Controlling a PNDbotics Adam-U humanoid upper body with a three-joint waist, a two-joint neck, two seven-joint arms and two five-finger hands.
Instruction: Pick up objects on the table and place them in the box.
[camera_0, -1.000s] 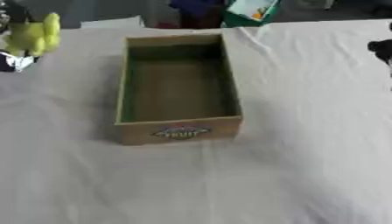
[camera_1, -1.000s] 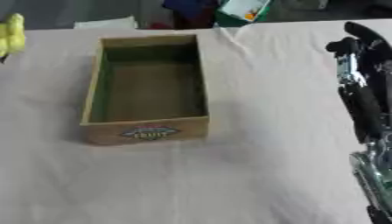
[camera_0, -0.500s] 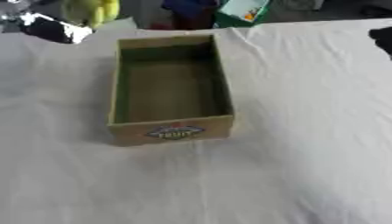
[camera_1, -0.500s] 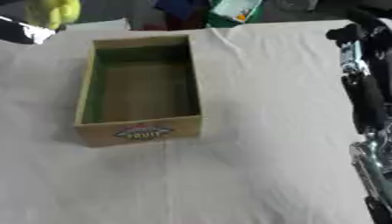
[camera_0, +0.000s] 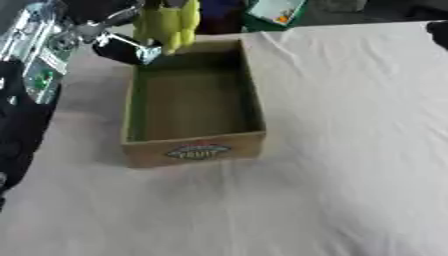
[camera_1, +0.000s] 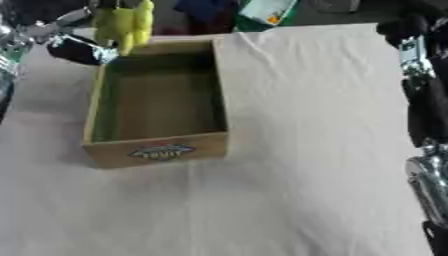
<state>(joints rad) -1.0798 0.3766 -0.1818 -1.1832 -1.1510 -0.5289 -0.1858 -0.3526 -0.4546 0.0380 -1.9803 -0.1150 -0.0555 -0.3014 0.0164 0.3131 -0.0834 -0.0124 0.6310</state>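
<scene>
white cloth: left hand fingers grasping yellow object above box far edge.

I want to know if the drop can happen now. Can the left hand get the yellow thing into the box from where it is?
Probably yes. The left hand holds the yellow thing over the far rim of the box, which is open on top with nothing in the way.

A table under a creased white cloth carries an open cardboard box, and a green-and-white packet lies at the far edge.
</scene>
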